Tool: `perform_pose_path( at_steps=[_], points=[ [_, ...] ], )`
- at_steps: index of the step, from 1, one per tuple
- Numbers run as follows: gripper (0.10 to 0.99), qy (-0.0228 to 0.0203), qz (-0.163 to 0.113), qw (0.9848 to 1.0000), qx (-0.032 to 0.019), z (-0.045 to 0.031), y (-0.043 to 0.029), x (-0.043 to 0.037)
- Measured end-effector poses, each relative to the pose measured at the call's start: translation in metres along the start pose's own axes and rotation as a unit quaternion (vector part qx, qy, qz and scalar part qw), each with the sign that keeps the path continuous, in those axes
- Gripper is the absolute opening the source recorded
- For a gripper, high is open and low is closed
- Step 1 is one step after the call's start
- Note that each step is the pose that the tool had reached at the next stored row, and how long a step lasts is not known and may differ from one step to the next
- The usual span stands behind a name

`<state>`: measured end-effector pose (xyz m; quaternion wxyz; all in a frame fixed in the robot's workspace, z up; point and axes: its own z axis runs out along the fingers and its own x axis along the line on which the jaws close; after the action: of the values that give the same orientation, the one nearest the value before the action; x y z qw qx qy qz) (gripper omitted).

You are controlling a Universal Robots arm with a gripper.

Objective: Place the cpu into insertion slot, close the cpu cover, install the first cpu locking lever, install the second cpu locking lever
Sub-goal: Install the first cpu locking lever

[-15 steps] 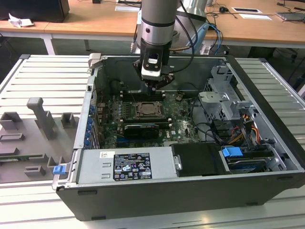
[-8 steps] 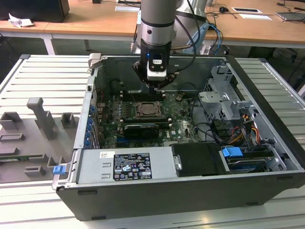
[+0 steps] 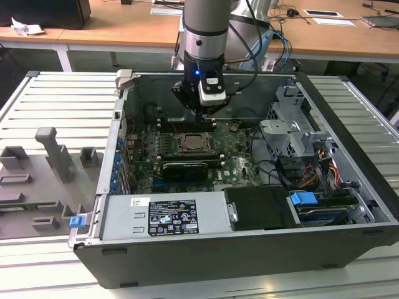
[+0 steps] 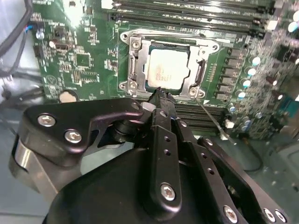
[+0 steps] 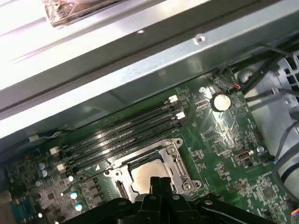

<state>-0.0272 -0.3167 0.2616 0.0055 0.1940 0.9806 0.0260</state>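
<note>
The cpu [image 4: 167,69] lies flat in the insertion slot [image 4: 168,34] on the green board, its pale metal face showing. The silvery cpu cover [image 4: 139,63] lies down around it, framing the chip. My gripper [image 4: 159,94] hangs just above the socket's edge, its black fingers pressed together and holding nothing. A thin locking lever [image 4: 212,119] sticks out free beside the socket. In the first wrist view the cpu [image 5: 147,175] sits right past the gripper [image 5: 160,181]. In the exterior view the gripper [image 3: 201,116] hovers over the far side of the cpu [image 3: 194,144].
Long black memory slots [image 4: 187,10] run along the socket. The open case has a grey wall [image 3: 112,156] on the exterior view's left, a drive cage [image 3: 293,134] with cables on its right, and a power supply [image 3: 165,215] at the front. A coin cell [image 5: 220,101] sits on the board.
</note>
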Motion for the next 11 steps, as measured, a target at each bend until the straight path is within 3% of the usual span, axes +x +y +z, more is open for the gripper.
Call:
perform_pose_path(
  at_steps=[4, 9, 10, 11],
  points=[
    [0.106, 0.0021, -0.038, 0.9993, 0.0000, 0.0000, 0.0000, 0.0000],
    [0.106, 0.0046, -0.087, 0.9962, -0.0002, 0.0000, -0.0011, 0.0026],
    [0.106, 0.0053, -0.096, 0.9954, -0.0007, -0.0001, -0.0030, 0.0073],
    [0.106, 0.0064, -0.116, 0.9932, -0.0007, -0.0001, -0.0031, 0.0074]
  ],
)
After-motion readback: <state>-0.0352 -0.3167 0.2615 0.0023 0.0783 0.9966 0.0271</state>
